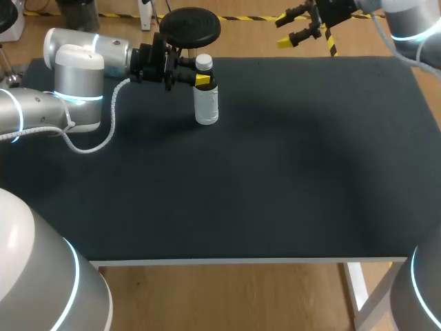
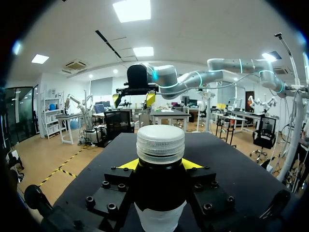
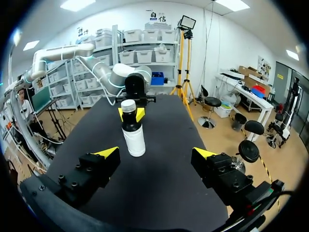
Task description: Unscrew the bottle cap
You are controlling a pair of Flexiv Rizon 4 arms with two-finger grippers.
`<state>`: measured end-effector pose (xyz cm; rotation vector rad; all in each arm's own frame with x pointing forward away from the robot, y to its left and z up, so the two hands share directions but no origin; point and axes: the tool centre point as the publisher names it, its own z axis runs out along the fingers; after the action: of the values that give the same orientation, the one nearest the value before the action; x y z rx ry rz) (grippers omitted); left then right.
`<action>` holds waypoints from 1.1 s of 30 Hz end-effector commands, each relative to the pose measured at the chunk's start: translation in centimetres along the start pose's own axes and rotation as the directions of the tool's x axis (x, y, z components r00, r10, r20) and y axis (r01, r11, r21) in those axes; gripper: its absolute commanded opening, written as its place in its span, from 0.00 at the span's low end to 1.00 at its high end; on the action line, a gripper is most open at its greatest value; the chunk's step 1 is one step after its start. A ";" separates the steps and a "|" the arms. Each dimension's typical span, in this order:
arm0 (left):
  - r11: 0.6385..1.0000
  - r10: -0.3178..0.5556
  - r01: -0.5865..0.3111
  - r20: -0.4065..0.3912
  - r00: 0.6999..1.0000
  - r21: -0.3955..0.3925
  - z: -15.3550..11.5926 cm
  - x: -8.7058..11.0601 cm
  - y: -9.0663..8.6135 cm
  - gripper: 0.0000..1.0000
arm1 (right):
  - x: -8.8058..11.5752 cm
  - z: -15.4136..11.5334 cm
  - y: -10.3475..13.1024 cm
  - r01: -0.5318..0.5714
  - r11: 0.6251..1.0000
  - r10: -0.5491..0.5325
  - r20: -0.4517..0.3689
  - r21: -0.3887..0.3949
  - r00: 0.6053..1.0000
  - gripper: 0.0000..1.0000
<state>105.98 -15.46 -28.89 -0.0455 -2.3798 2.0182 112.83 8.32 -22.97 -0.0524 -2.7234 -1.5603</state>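
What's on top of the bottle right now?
Only its white cap, seated on the bottle; nothing rests on the cap. The bottle's mouth is hidden beneath it.

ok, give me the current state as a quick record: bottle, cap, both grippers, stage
bottle: bottle upright on the black table, far part, near the middle
cap: white cap on the bottle
left gripper: left gripper shut on the bottle's dark neck, just under the cap, coming in sideways
right gripper: right gripper open, holding nothing, by the table's far right side, apart from the bottle
stage: bottle held, cap not yet gripped
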 end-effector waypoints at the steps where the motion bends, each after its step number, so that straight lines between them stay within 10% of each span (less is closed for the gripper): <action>1: 1.000 0.000 0.000 -0.006 1.000 0.001 0.0 -0.2 0.1 0.00 | -1.0 2.7 0.0 -0.001 1.000 0.001 -0.029 -0.026 1.000 1.00; 33: 1.000 0.000 0.000 -0.006 1.000 0.001 0.0 -0.2 0.1 0.00 | 0.3 11.8 4.8 0.024 0.997 -0.041 -0.222 -0.076 0.974 1.00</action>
<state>105.98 -15.46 -28.89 -0.0456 -2.3797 2.0182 112.44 20.52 -24.89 0.1287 -2.5303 -1.5956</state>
